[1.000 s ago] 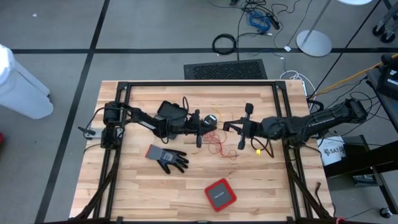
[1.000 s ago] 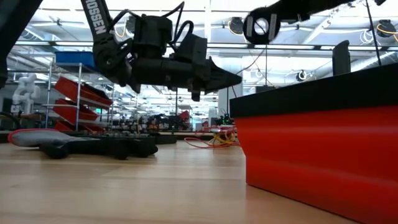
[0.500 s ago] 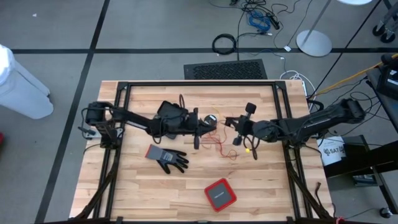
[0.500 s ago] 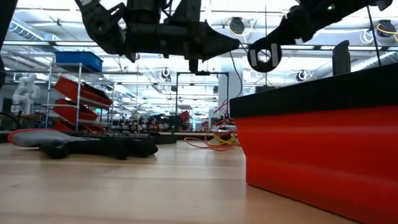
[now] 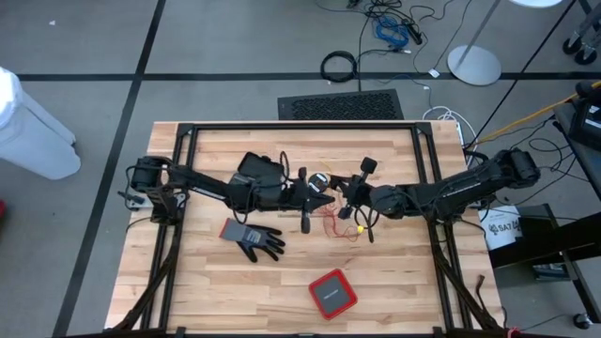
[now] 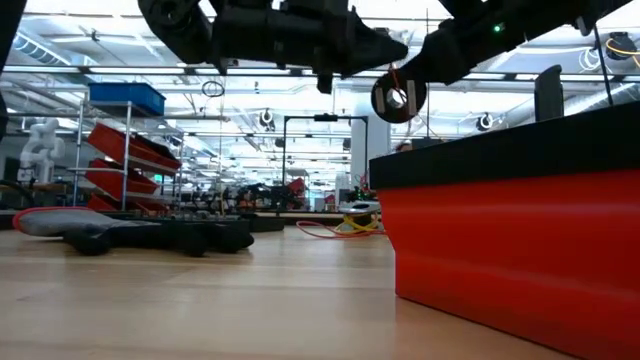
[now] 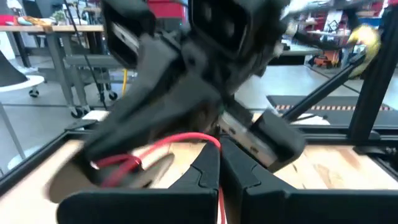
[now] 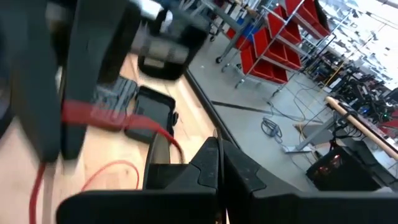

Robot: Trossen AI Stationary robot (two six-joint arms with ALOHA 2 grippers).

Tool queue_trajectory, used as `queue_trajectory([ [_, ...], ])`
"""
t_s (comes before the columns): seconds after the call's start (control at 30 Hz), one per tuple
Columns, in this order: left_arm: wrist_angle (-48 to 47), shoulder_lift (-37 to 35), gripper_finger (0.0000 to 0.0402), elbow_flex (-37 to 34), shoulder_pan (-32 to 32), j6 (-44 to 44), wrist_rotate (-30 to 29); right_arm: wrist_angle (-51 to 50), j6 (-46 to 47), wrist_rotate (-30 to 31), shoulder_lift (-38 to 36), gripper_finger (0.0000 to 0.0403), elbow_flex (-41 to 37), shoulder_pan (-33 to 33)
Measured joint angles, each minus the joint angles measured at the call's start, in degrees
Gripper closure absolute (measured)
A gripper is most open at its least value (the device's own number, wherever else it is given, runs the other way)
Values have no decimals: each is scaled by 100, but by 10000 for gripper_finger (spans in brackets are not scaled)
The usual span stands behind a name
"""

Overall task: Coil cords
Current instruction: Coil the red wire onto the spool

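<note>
The left claw point(image 5: 324, 192) and the right claw point(image 5: 346, 199) are meeting nose to nose above the middle of the table point(image 5: 394, 272), both raised well clear of the wood. Both claws are fully closed, and each is pinching the red cord point(image 5: 331, 222): in the left wrist view the red cord point(image 7: 186, 140) is running from between the left fingers point(image 7: 205, 180) across to the other arm, and in the right wrist view the red cord point(image 8: 106, 118) is doing the same past the right fingers point(image 8: 208, 171).

The rest of the red cord is hanging down and lying loosely on the table directly below and slightly toward the front edge from the claws. The short held span is running left to right between the claws, so neither arm is nearer. The yellow cord point(image 5: 345, 212) is probably gathered just under the right claw, though the view is poor there.

The high view is showing the loose loops on the table; the wrist views are hiding them but showing the grip. The low view is showing both claws high above a yellow and red bundle point(image 6: 350, 224) far back on the table.
</note>
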Motion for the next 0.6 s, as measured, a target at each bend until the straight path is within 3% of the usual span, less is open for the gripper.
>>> queue_trajectory([
  [0.33,77,833,401,406,5,-60,-243,584,-130,-48,35,403,-15,-29],
  [0.6,147,982,401,528,109,-54,-478,758,106,-137,24,403,0,-28],
])
